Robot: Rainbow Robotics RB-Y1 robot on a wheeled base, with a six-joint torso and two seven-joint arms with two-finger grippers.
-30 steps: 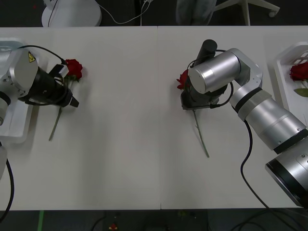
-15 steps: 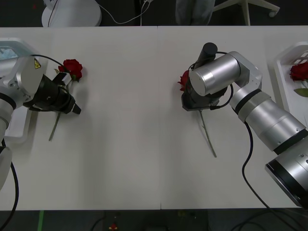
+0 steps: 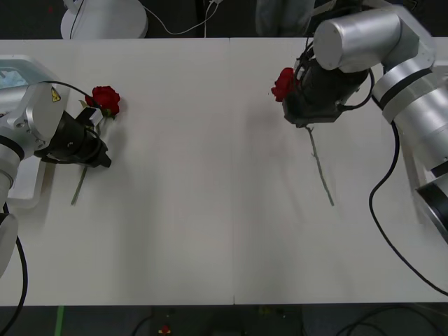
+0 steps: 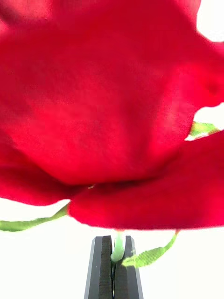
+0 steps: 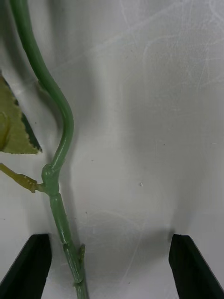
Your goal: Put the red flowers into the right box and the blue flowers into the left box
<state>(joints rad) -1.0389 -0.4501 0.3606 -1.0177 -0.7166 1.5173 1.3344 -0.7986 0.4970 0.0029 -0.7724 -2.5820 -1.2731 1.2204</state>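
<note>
Above the far right part of the counter, the right pincer gripped one red rose by its stem, lifted, while the left pincer stood open around the stem of another rose lying on the left.

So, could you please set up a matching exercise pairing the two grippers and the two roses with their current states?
Things:
1. left gripper
2. right gripper
3. rose near the left arm
4. rose near the right arm

States:
A. lifted, stem dangling
B. shut on a stem
C. open astride a stem
D. lying on the table

Pairs: 1-C, 2-B, 3-D, 4-A
</note>
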